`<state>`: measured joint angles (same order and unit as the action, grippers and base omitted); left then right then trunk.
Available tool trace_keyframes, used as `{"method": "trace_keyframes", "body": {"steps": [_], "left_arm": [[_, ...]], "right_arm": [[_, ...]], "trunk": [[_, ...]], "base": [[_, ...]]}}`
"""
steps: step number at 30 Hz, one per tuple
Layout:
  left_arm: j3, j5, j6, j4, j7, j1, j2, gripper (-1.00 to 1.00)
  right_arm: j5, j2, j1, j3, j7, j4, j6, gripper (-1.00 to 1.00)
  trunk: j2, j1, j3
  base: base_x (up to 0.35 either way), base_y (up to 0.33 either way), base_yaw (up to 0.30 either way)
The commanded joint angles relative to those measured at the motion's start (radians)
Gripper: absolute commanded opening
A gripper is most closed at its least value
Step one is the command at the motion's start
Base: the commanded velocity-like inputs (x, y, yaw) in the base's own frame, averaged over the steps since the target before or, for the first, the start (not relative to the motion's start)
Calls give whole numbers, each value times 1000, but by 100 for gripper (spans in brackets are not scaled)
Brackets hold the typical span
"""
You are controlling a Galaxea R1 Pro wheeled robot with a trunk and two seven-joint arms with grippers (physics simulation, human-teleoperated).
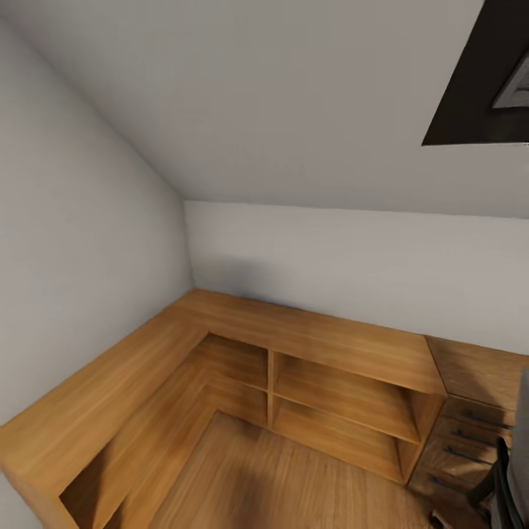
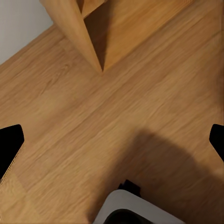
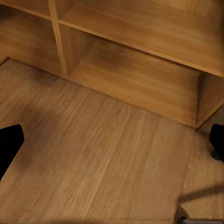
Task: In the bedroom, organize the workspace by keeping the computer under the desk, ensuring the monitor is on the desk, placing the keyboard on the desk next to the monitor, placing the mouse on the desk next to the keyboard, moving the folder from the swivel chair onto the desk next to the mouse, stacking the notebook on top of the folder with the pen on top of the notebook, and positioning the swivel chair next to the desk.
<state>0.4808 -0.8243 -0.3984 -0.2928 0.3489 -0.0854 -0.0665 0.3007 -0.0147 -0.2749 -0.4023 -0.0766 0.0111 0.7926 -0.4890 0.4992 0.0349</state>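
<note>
Wooden corner shelving (image 1: pixel 308 367) meets the floor (image 2: pixel 116 116); both tools, left (image 2: pixel 112 140) and right (image 3: pixel 112 140), gape open.

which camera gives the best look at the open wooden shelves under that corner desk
The head view: it takes in the L-shaped wooden corner desk and all its open wooden shelf compartments at once. The right wrist view shows some of the compartments close up, above the floor. The left wrist view catches just one wooden end panel.
</note>
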Motion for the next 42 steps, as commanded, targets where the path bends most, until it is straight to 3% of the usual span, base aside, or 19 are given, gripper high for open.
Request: {"method": "trace_keyframes", "body": {"steps": [1,13,16,21,42], "left_arm": [[9,-6,-2,-2,7,0,-1,100],[9,-6,-2,-2,7,0,-1,100],[9,-6,-2,-2,7,0,-1,100],[9,-6,-2,-2,7,0,-1,100],[9,-6,-2,-2,7,0,-1,100]], "right_arm": [[0,0,-1,-9,-8,1,3,100],[-13,-1,-1,-10,-7,1,4,100],[-46,-1,-1,-10,-7,1,4,100],[-65,-1,-1,-10,-8,1,4,100],[-69,-1,-1,-9,-8,1,4,100]], "trunk": [[-2,1,2],[-2,1,3],[-2,1,3],[-2,1,3],[-2,1,3]], "base": [[94,290,-282],[61,166,-293],[3,14,-297],[90,148,-297],[195,200,-298]]}}
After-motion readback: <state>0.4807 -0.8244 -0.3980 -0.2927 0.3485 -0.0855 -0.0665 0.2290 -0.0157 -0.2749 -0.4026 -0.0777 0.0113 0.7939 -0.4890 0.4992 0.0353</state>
